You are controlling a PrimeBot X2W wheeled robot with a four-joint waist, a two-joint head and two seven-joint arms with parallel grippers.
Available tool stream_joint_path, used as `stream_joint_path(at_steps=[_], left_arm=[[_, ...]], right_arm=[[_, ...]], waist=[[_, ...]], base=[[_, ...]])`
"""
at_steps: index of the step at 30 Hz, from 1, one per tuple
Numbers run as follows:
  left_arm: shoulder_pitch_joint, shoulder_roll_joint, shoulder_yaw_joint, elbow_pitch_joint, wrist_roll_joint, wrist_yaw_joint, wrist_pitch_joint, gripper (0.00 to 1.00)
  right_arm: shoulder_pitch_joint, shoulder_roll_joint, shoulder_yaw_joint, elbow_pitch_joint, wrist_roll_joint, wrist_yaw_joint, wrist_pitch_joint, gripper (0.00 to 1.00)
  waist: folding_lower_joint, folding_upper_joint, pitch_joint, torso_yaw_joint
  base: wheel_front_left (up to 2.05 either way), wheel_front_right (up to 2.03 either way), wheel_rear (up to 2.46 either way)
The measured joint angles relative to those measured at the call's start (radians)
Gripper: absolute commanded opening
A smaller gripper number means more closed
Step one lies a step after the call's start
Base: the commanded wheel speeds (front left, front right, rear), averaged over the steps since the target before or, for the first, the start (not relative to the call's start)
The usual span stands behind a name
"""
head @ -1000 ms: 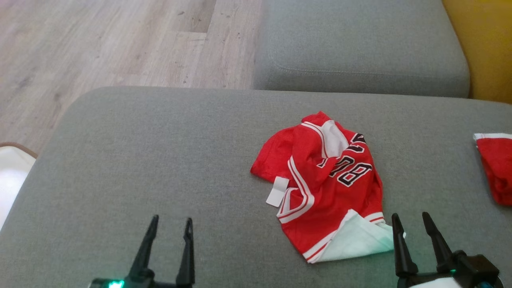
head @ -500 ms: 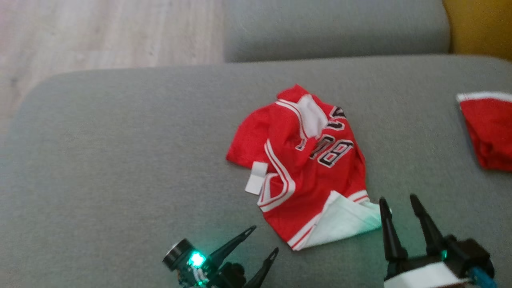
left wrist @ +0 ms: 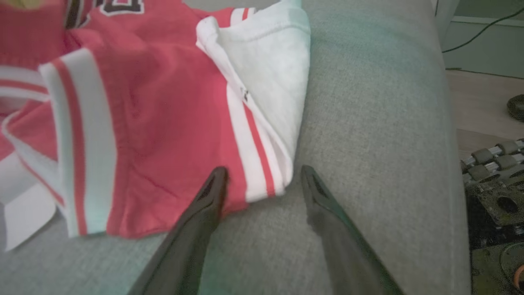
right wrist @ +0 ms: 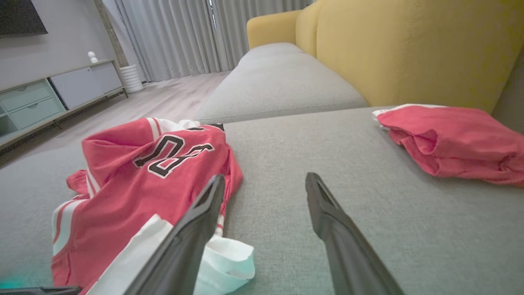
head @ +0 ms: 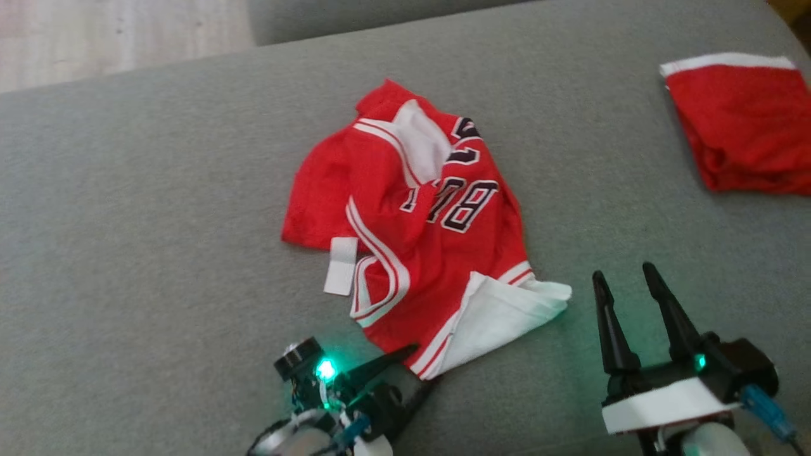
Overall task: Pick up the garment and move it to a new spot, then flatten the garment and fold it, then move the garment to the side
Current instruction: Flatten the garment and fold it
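Note:
The garment [head: 412, 221], a crumpled red jersey with white trim and dark numbers, lies in the middle of the grey sofa cushion [head: 158, 221]. Its white inside shows at the near corner. My left gripper [head: 424, 365] lies low on the cushion, turned toward that corner, jaws open. In the left wrist view the striped hem corner of the garment [left wrist: 163, 123] reaches into the open left gripper [left wrist: 263, 169]. My right gripper [head: 621, 269] stands open and empty just right of the garment. Seen from the right wrist, the garment [right wrist: 151, 176] lies left of the right gripper [right wrist: 265, 177].
A second red cloth [head: 741, 126] lies at the cushion's far right, also in the right wrist view [right wrist: 450, 139]. The yellow sofa back [right wrist: 409, 49] rises behind it. Another grey cushion [right wrist: 278, 82] and wooden floor [head: 95, 38] lie beyond. The cushion's edge [left wrist: 446, 123] drops to the floor.
The head camera has tilted, shifting the whole picture. My left gripper has swung right and turned its fingers toward the garment's near corner. The right gripper stays open beside the garment.

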Motion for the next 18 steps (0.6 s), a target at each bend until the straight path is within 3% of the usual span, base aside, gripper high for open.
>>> stream_joint_path(at_steps=[1, 8, 12, 18], left_arm=[[-0.013, 0.0, -0.012, 0.005, -0.001, 0.0, -0.002, 0.0], [-0.052, 0.001, -0.042, -0.058, -0.098, 0.0, 0.005, 0.0], [-0.074, -0.003, -0.057, -0.151, -0.226, 0.0, 0.005, 0.0], [-0.309, 0.012, -0.114, -0.236, -0.359, 0.0, 0.005, 0.0]], right_arm=[[-0.01, -0.001, 0.001, 0.0, 0.0, 0.0, 0.0, 1.0], [-0.029, -0.005, 0.007, 0.002, 0.007, 0.0, 0.0, 1.0], [-0.029, -0.004, 0.016, 0.002, 0.007, 0.0, 0.0, 1.0], [-0.023, 0.006, 0.026, 0.006, 0.007, 0.0, 0.0, 1.0]], waist=[[-0.0001, 0.0, 0.006, -0.011], [-0.0001, 0.0, 0.004, -0.069], [-0.0002, 0.0, -0.018, -0.091], [-0.0003, 0.0, -0.059, -0.125]], base=[[0.0, 0.0, 0.0], [0.0, 0.0, 0.0], [0.0, 0.0, 0.0], [0.0, 0.0, 0.0]])
